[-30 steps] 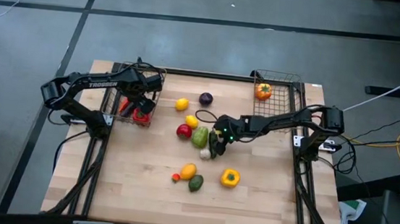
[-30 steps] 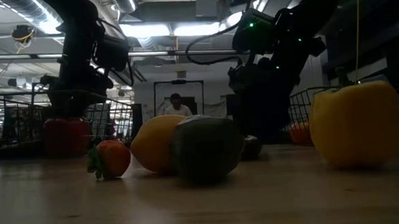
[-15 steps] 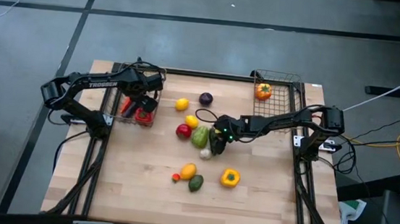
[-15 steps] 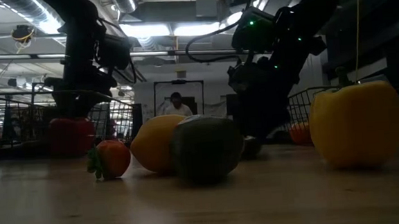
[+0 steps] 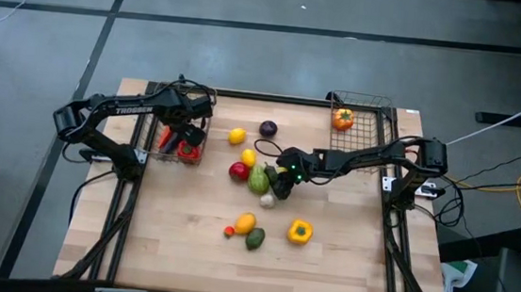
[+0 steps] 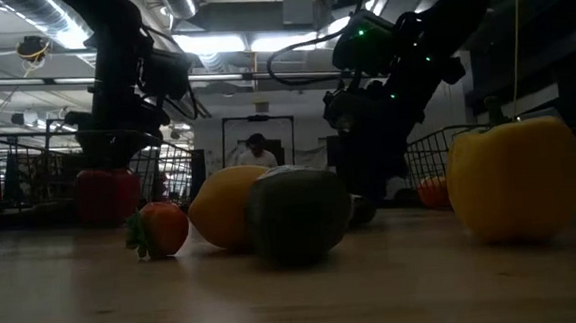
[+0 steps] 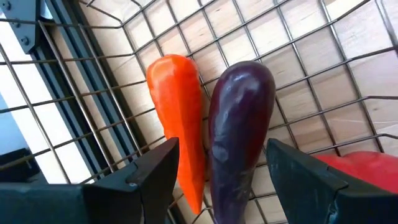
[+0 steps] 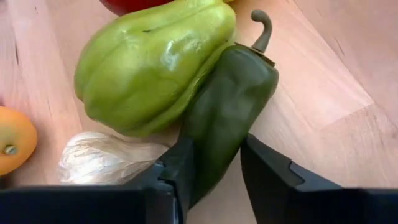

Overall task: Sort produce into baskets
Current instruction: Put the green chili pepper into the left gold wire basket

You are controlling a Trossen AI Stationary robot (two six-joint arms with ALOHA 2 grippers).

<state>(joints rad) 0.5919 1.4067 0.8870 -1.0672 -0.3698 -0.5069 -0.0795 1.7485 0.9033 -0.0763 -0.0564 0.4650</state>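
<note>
Here the dark green pepper (image 8: 227, 99) lies on the surface (image 5: 346, 248) touching the light green squash (image 8: 152, 62), garlic (image 8: 102, 158) just beside the squash; the right end effector (image 8: 211, 168) pinches the pepper's tapered end, likely since only that end is clear of the squash. Left end effector (image 7: 217, 174), spread, hangs inside the left basket (image 5: 161, 151) around the eggplant (image 7: 239, 124), a carrot (image 7: 183, 118) touching the eggplant, probably just dropped there.

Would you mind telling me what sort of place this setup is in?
Probably a robotics lab or workshop: a light wooden table on a grey concrete floor, ceiling strip lights, and a person in the background.
</note>
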